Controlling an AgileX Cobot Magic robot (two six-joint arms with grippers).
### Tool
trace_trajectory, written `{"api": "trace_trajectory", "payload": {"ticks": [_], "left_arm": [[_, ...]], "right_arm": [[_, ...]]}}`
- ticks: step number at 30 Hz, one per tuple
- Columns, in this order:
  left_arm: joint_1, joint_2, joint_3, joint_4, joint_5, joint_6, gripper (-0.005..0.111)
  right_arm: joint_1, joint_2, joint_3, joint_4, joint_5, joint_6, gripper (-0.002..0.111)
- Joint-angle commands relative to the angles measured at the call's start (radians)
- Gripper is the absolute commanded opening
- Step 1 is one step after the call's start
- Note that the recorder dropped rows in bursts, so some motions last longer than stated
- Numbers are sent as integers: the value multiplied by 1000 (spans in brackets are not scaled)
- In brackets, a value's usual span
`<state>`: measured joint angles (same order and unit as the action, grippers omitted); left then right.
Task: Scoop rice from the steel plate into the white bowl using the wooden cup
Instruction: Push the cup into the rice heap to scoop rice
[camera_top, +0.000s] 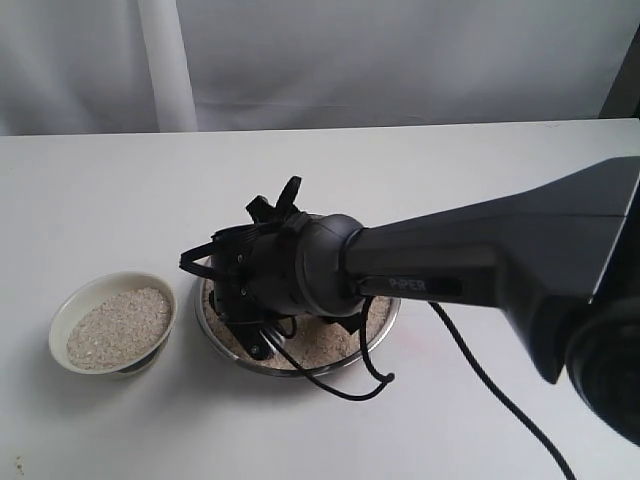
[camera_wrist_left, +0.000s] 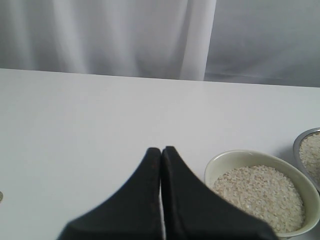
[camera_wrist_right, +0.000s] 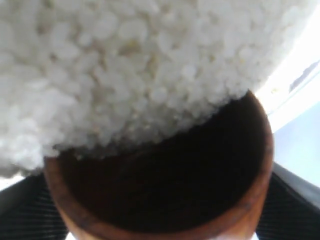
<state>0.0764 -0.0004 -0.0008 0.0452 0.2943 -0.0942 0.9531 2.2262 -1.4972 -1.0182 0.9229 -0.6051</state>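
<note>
In the right wrist view, the reddish-brown wooden cup (camera_wrist_right: 165, 227) lies on its side with its dark mouth pushed against a heap of rice (camera_wrist_right: 125, 65). My right gripper (camera_wrist_right: 160, 212) is shut on the cup, with a black finger (camera_wrist_right: 295, 200) on each side. In the exterior view that arm reaches down into the steel plate (camera_top: 300, 370), hiding the cup. The white bowl (camera_top: 70, 310) stands left of the plate and is nearly full of rice (camera_top: 118, 325). My left gripper (camera_wrist_left: 161, 150) is shut and empty above the bare table, just beside the white bowl (camera_wrist_left: 220, 160).
The right arm's black cable (camera_top: 480, 375) trails over the table in front of the plate. A white curtain (camera_top: 320, 60) hangs behind the white table (camera_top: 480, 180). The plate's edge (camera_wrist_left: 305, 137) shows beyond the bowl in the left wrist view.
</note>
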Motion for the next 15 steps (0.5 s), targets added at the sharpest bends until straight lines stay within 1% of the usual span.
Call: {"api": "trace_trajectory", "payload": {"ticks": [1, 15], "left_arm": [[-6, 0, 1, -1, -10, -2, 0], [-6, 0, 1, -1, -10, -2, 0]], "right_arm": [[17, 0, -7, 37, -6, -25, 0], [24, 0, -7, 88, -10, -34, 0]]}}
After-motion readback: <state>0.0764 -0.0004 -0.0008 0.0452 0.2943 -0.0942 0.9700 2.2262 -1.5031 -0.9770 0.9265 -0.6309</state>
